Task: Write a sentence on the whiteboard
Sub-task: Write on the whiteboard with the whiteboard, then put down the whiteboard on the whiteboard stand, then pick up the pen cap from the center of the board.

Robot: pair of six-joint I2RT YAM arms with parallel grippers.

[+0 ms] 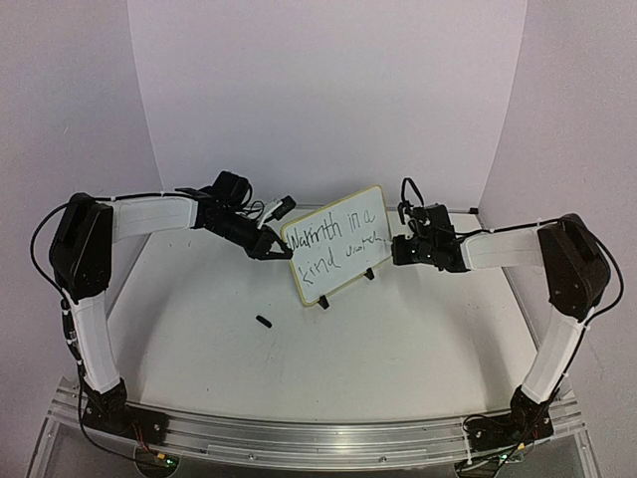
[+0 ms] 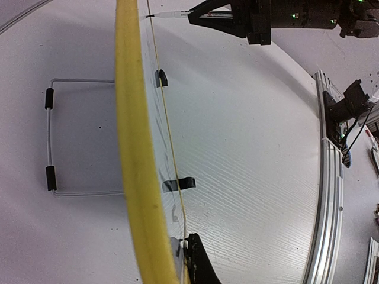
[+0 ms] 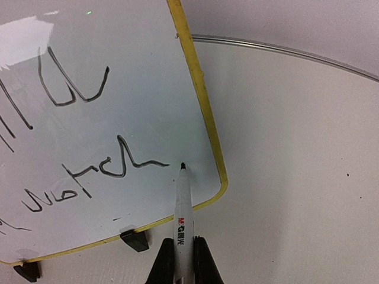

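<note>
The whiteboard (image 1: 338,244) stands tilted at mid-table on two black clip feet (image 3: 135,239). Its pale yellow rim (image 2: 133,148) runs edge-on through the left wrist view. The sentence (image 1: 333,239) is in black in two lines, and its last strokes (image 3: 100,168) end near the lower right corner. My left gripper (image 1: 277,249) is shut on the board's left edge, with one finger (image 2: 201,263) on the written side. My right gripper (image 3: 182,260) is shut on a white marker (image 3: 182,207), whose black tip (image 3: 182,167) is at the board's face just right of the last stroke.
A small black marker cap (image 1: 264,321) lies on the table in front of the board. The wire stand (image 2: 50,142) lies flat behind the board. An aluminium rail (image 1: 299,438) runs along the near edge. White walls close in the back and both sides.
</note>
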